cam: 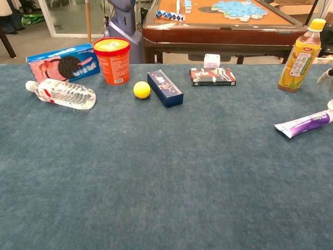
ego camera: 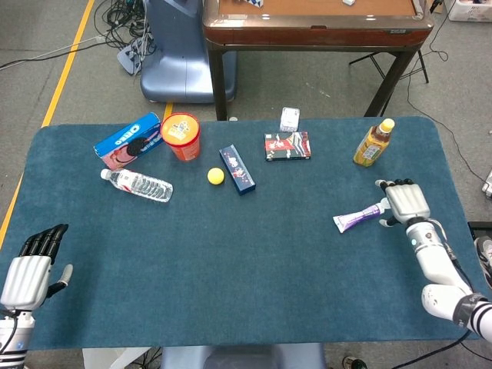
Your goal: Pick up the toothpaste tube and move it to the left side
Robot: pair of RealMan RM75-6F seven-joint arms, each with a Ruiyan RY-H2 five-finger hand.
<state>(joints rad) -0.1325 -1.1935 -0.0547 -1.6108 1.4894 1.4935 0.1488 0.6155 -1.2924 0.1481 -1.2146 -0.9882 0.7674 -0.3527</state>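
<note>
The purple and white toothpaste tube lies flat on the blue table at the right, its white cap pointing right; the chest view shows the tube at the right edge. My right hand hovers just right of the cap end, fingers spread and holding nothing; whether it touches the cap cannot be told. Only a fingertip of it shows in the chest view. My left hand hovers over the front left corner of the table, fingers extended, empty.
A tea bottle stands behind the tube. Across the back lie a red-black box, small white box, dark blue box, yellow ball, orange cup, cookie box and water bottle.
</note>
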